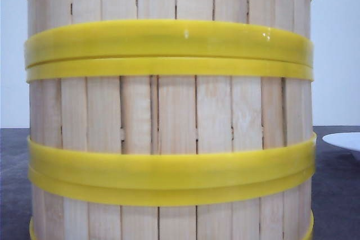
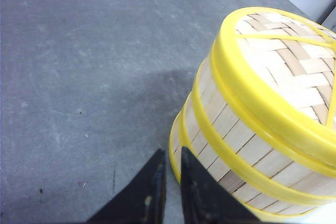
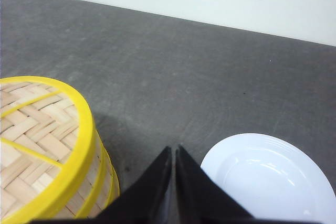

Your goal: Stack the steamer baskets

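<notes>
The steamer baskets [image 1: 169, 111] already stand as one stack on the grey table [image 2: 79, 77], filling the front view, with a woven lid [image 3: 31, 129] on top. The left end effector [image 2: 169, 182] hangs just beside the stack's base, fingers nearly pressed together and holding nothing; the right end effector [image 3: 173, 177] is pressed together too, between the stack and the white plate [image 3: 268, 177]. Judged from this, stacking looks finished; lifting both arms straight clear avoids nudging it. The exact basket count stays unclear.
</notes>
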